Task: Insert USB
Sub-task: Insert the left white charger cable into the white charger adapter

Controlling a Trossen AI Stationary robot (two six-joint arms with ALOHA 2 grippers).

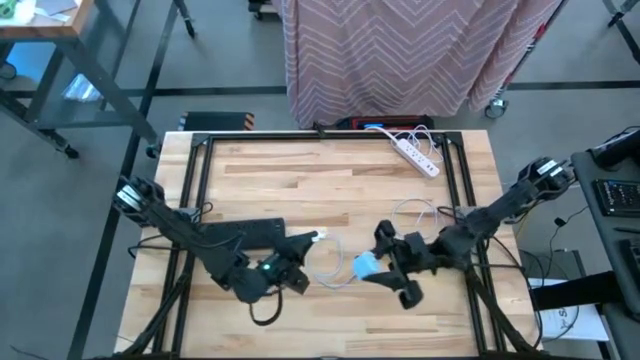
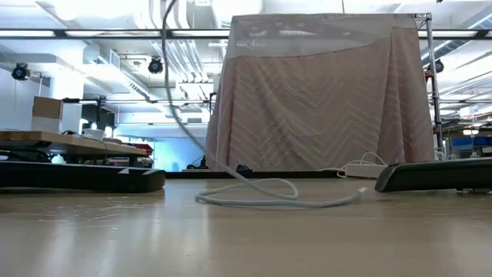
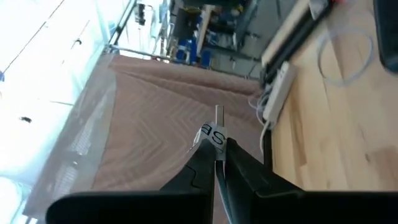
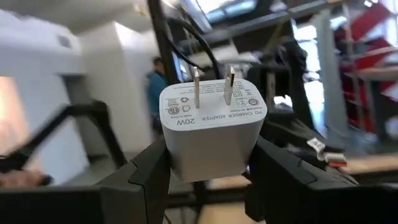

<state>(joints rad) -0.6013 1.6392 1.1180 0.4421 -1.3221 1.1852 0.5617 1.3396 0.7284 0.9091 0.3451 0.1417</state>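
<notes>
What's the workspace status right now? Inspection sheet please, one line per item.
Surface: wooden table, bare planks in a black frame.
Job's things: white 20W charger with its two prongs pointing at the camera; USB plug on a white cable.
Clutter: white power strip at the far edge.
Grippers: right gripper shut on the charger at the near right; left gripper shut on the USB plug at the near left.
Cables: white cable loops on the table between the arms; thin cords by the power strip.
Surroundings: pink chevron curtain behind the table; a person far off, blurred.
</notes>
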